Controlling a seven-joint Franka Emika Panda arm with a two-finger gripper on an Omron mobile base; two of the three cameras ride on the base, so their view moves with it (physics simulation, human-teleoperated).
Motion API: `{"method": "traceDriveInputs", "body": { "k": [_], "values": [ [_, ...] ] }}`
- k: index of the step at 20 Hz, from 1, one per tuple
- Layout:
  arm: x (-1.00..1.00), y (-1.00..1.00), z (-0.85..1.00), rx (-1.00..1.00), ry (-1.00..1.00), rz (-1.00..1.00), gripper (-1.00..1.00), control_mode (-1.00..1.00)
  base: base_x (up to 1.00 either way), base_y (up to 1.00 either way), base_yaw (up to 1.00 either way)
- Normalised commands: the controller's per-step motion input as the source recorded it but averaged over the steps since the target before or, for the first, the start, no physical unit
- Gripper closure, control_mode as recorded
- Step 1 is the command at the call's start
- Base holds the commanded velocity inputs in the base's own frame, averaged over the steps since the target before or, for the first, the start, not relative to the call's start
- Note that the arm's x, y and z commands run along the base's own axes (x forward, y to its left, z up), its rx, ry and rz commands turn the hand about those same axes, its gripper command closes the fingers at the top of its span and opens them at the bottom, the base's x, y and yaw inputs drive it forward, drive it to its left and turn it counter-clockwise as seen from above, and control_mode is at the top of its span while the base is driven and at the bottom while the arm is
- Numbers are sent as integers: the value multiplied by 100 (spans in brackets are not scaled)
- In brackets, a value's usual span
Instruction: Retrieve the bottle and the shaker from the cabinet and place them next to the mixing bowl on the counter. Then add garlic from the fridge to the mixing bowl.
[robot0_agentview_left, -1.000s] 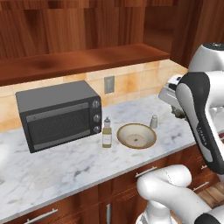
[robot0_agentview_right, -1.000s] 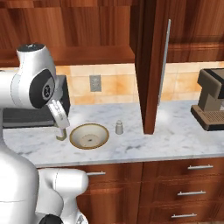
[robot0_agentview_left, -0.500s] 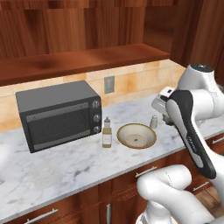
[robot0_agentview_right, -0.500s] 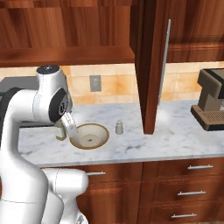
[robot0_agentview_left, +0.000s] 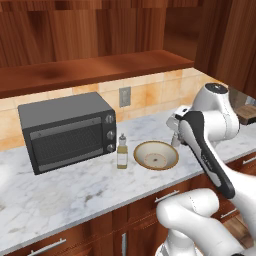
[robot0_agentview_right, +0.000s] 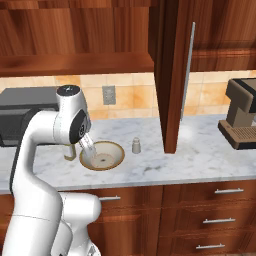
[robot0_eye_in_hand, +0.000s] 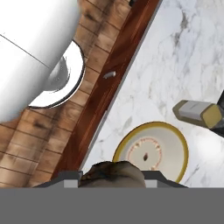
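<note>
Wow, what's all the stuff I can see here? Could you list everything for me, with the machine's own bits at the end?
bottle: one, clear with pale yellow liquid, upright on the counter between oven and bowl.
mixing bowl: one, pale cream with tan rim, on the counter.
shaker: one, pale grey, upright on the counter just right of the bowl.
toaster oven: one, dark grey, on the counter at the back.
coffee machine: one, brown and black, far right of the counter.
counter: one, white-grey marble, over wooden drawers.
cabinet door: one, reddish-brown, standing open.
wall socket: one, grey, on the tiled wall.
lumpy brownish thing: one, between the fingers, above the bowl.
robot arm: one, white, bent over the bowl.
</note>
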Motion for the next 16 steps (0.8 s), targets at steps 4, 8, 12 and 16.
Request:
{"method": "traceDriveInputs", "body": {
  "k": [4, 8, 12, 16],
  "values": [
    [28, 0, -34, 0, 0, 0, 100, -100, 0, 0, 0],
    [30, 0, -34, 0, 0, 0, 100, -100, 0, 0, 0],
    [31, 0, -34, 0, 0, 0, 100, -100, 0, 0, 0],
    [38, 0, -36, 0, 2, 0, 100, -100, 0, 0, 0]
  ]
}}
